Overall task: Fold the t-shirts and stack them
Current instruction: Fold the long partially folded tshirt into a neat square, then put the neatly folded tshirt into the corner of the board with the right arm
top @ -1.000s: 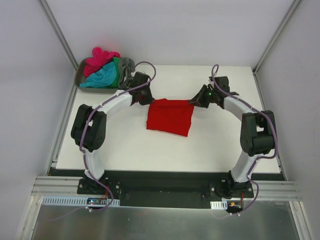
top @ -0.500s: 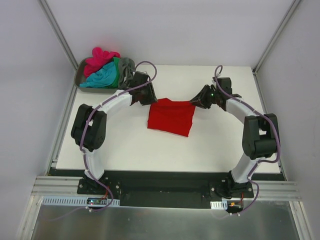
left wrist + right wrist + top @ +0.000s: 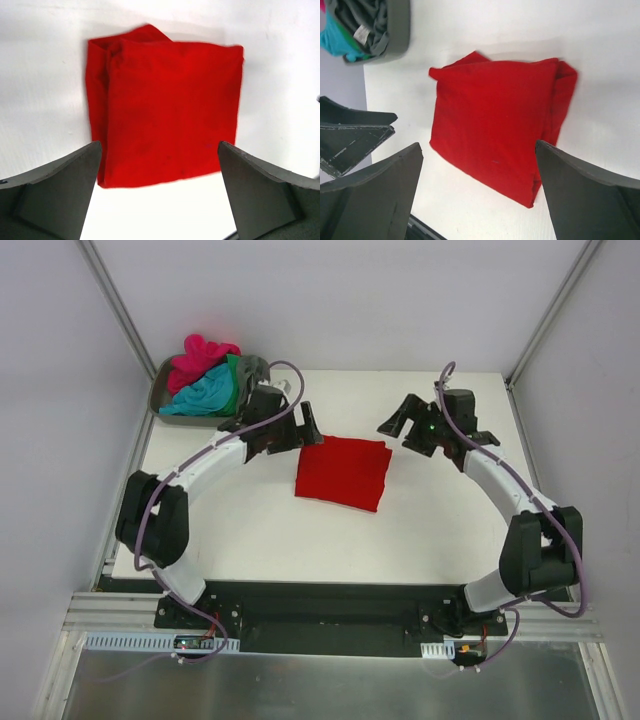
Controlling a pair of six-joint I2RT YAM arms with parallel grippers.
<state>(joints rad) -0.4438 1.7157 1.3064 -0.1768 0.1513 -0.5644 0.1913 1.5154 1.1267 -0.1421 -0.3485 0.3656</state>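
**A:** What differs from a second ago?

**B:** Both claws were pinching the far corners of the red t-shirt (image 3: 342,472) and have since let go. The left claw (image 3: 303,428) is now spread wide and empty, backed off just past the shirt's 10 o'clock corner. The right claw (image 3: 397,420) is the same, spread and empty, off the 1 o'clock corner and clear of the cloth. The far edge is no longer pulled taut.

**A:** Where's the shirt?

**B:** It lies folded into a rough square, flat on the surface (image 3: 300,530), about centre and a bit toward 12. The pile of t-shirts (image 3: 205,375) sits in the grey tray (image 3: 158,398) at the 10 o'clock corner.

**A:** Arm poses?

**B:** Both elbows have swung outward. The left arm bows out toward 9, its wrist beside the tray. The right arm bows out toward 3. Both claws point inward at the shirt. In each wrist view the shirt shows between the fingers (image 3: 55,190), not touching them.
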